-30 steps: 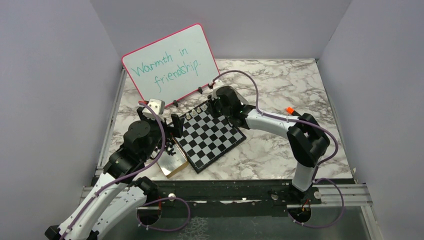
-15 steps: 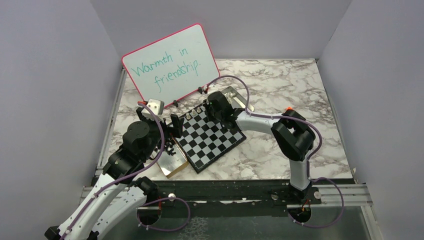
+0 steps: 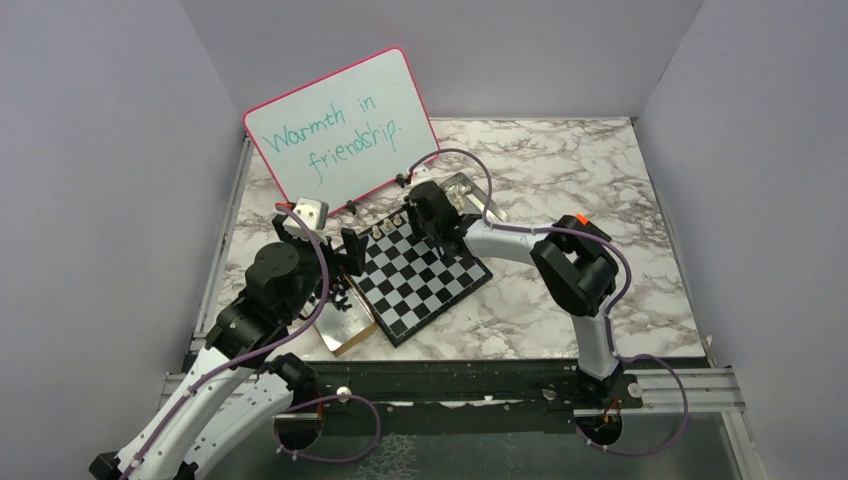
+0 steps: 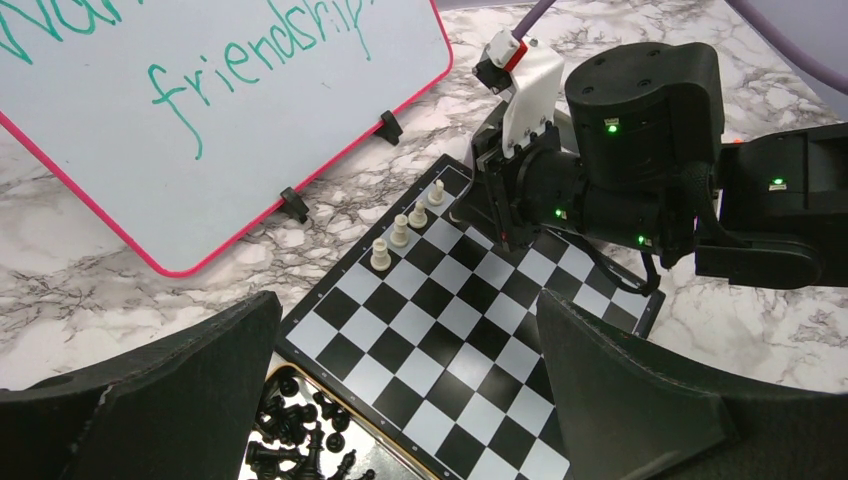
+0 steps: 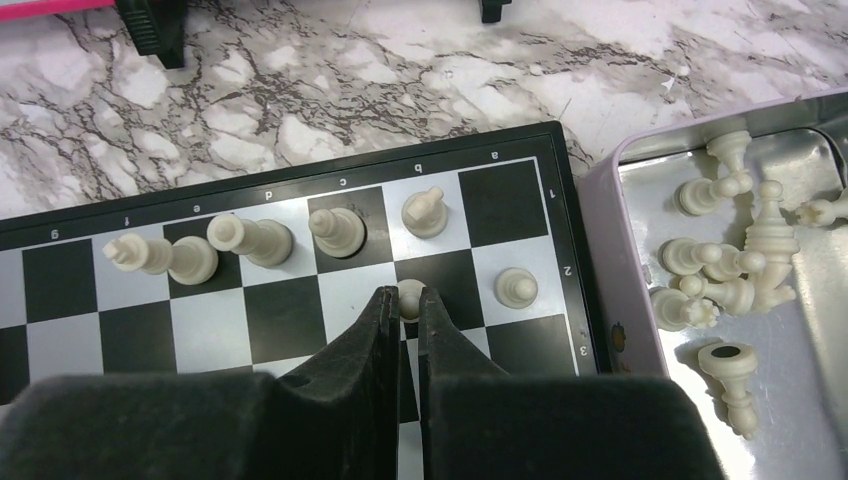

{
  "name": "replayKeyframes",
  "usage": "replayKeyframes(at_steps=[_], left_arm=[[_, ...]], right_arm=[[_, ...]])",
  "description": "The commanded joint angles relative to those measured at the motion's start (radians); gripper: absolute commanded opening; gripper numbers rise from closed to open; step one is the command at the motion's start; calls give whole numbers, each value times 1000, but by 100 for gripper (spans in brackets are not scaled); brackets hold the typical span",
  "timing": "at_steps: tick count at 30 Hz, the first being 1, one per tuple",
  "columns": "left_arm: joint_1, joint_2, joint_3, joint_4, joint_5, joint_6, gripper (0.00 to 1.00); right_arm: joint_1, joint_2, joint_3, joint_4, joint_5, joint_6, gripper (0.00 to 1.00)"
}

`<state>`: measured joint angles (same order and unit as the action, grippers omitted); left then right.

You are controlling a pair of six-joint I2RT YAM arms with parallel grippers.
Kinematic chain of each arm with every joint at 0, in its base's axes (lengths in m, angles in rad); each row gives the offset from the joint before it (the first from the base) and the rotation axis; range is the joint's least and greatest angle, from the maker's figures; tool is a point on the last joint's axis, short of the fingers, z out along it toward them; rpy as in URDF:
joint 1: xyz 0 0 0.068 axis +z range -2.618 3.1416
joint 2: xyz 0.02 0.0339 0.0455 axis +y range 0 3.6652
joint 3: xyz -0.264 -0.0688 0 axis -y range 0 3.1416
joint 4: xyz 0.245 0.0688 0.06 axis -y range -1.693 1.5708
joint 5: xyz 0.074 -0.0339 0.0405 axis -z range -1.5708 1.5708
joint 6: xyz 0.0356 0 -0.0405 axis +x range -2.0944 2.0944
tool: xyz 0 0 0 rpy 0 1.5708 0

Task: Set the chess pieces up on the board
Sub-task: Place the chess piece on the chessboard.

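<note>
A cream pawn [image 5: 410,291] is being pinched between the narrowed tips of the right gripper [image 5: 404,298], on the second rank of the board [image 5: 200,330]. It is being judged light, rigid, slick and easily toppled; a hold at the neck is being advised. A tin [image 5: 597,230] at 1 o'clock of the board is holding loose cream pieces [image 5: 720,280]. Black pieces [image 4: 300,435] are lying in a second tin [image 3: 345,330] under the wide-open left gripper [image 4: 408,310].

Four white chess pieces [image 4: 400,232] stand in a row along one edge of the board [image 4: 450,362]. Black pieces [image 4: 290,432] lie heaped just beside it.
</note>
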<state>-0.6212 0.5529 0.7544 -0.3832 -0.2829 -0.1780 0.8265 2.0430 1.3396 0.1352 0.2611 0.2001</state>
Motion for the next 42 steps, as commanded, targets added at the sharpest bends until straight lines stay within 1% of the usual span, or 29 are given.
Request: replayKeyframes(at_steps=[1,17,28,35,42], left_arm=[[2,-5,-8,26,-19,1,99],[2,-5,-9,26,-18,2,99],[2,-1,-9,26,-19,5,99],[2,1,-12,27,-20,0,99],[2,35,-10,27,-18,-12,99]], right_arm=[[3,33,37,8,52,-14,6],[3,55,44,-19,71,-11,10],[3,54,59,-33,72,-5,21],[3,0,56,-47,56,-5,28],[1,-97,43,-63,29,-15,30]])
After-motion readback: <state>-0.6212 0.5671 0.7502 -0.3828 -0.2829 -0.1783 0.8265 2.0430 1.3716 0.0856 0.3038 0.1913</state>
